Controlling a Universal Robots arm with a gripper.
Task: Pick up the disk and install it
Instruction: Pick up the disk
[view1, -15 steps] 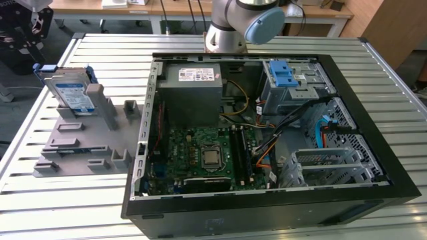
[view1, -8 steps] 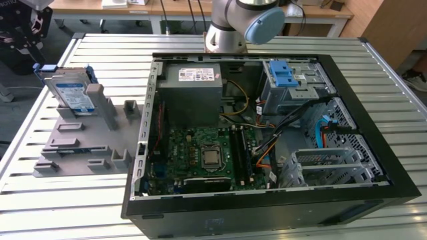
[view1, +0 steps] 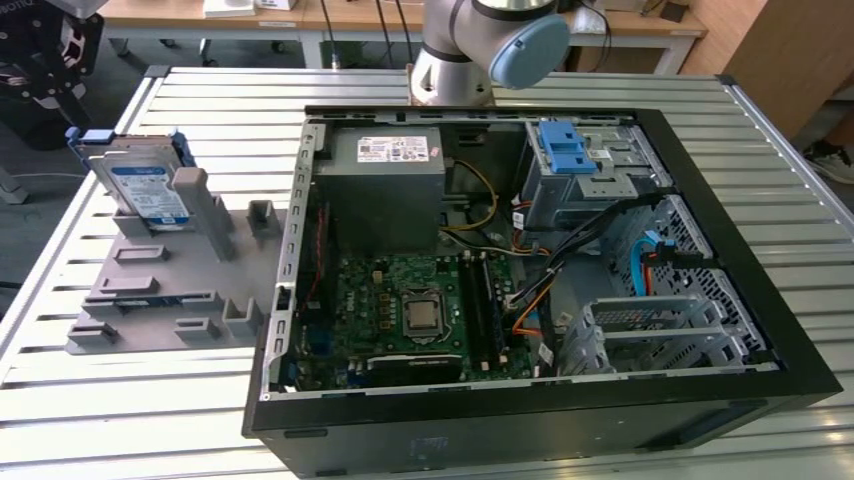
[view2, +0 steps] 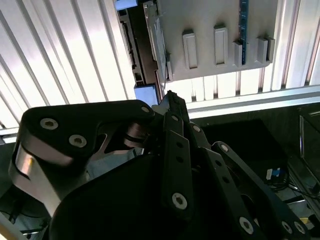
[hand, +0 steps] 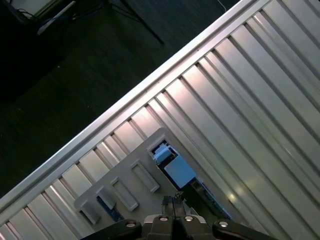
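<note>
Exterior view: the disk (view1: 140, 185) stands upright in a grey fixture (view1: 160, 290) by the table (view1: 107, 400) edge at the exterior view's left. First wrist view: the gripper (hand: 173, 202) hangs above the disk, well apart. Second wrist view: its fingertips (view2: 172, 100) meet, gripping nothing.

Your ribbed metal surface (view1: 134, 400) carries: grey plastic holder rack (view1: 147, 290), the exterior view's left; silver-grey rectangular disk (view1: 144, 190) upright at its far end; open black metal computer case (view1: 534, 420) just beside, right.

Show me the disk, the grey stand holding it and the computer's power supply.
disk (view1: 142, 193), exterior view, on its white-and-blue label.
grey stand (view1: 200, 275), exterior view, on its flat base.
power supply (view1: 387, 205), exterior view, on its grey face below the sticker.
</note>
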